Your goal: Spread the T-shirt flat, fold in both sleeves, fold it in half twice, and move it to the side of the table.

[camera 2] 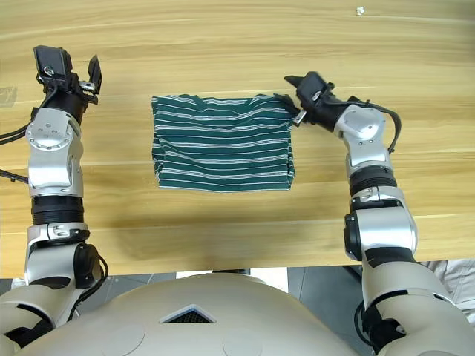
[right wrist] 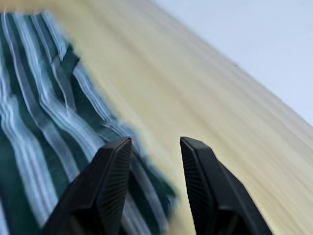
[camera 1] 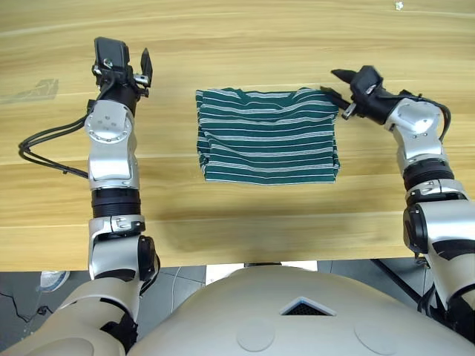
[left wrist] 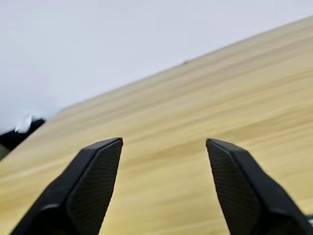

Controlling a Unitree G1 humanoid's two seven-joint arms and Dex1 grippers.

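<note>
Far left, bowing out from the left arm: a loop of dark cables (camera 1: pixel 44 141), curving back to the arm

Next, raised over bare wood toward the far left: left end effector (camera 1: pixel 130 63), fingers spread wide with nothing between them, well apart from the cloth

In the middle of the worktop: the T-shirt (camera 1: pixel 267 137), dark green with thin white stripes, folded into a compact rectangle, wider than deep. Collar side toward the far edge, layered folds along the left and near edges, cloth a little rumpled but lying flat

At the far right corner of that rectangle: right end effector (camera 1: pixel 335 84), pointing left toward the cloth, fingers parted, not clamped on anything. From the right wrist, left dark finger over the striped edge where the cloth meets the wood, right one over bare wood; cannot tell whether a tip touches the fabric

Far right, close to the far edge: a small white scrap (camera 1: pixel 398 6) on the wood, well apart from everything else
</note>
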